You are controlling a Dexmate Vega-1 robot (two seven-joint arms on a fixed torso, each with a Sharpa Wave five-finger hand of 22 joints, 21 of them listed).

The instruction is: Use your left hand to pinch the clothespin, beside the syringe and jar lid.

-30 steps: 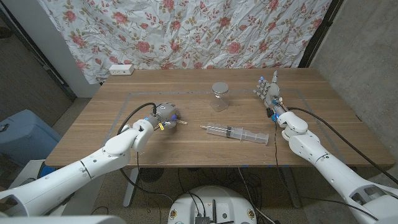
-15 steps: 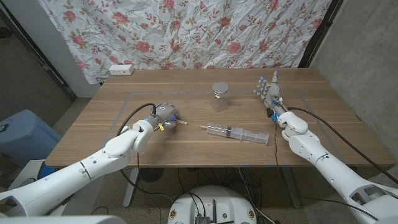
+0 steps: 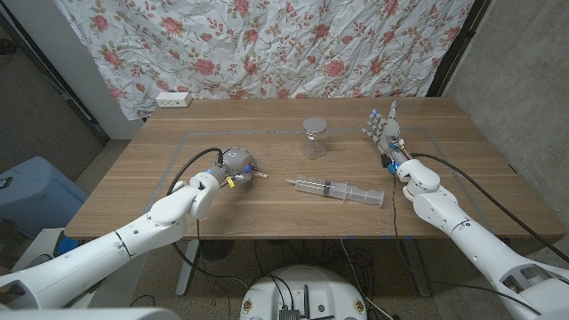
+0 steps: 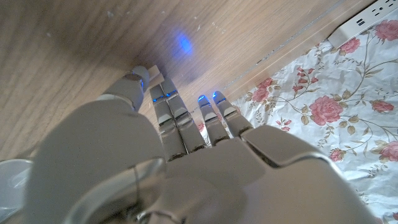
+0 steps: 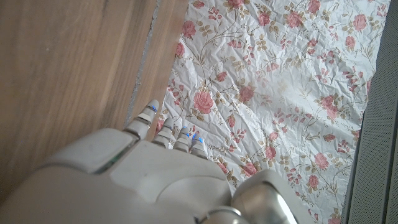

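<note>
The clothespin (image 3: 259, 175) lies on the wooden worktop (image 3: 284, 204), its pale end poking out from under the fingers of the left robot hand (image 3: 236, 165). That left robot hand is down on the worktop over the clothespin, fingers curled around it, a small yellow piece showing at its near side; whether the fingers actually pinch the clothespin cannot be told from the head view. In the left wrist view the fingers (image 4: 171, 115) lie close together, reaching along the wood with blue lights at their tips.

The syringe (image 3: 336, 190) lies flat to the right of the clothespin, near but apart from it. A glass jar (image 3: 314, 138) with its lid on stands upright behind the syringe, nearer the middle of the worktop.

The right robot hand (image 3: 384, 132) stands at the far right side of the worktop, fingers apart and pointing up, holding nothing. A white power strip (image 3: 172, 99) rests at the far left corner before a floral cloth (image 3: 267, 44).
</note>
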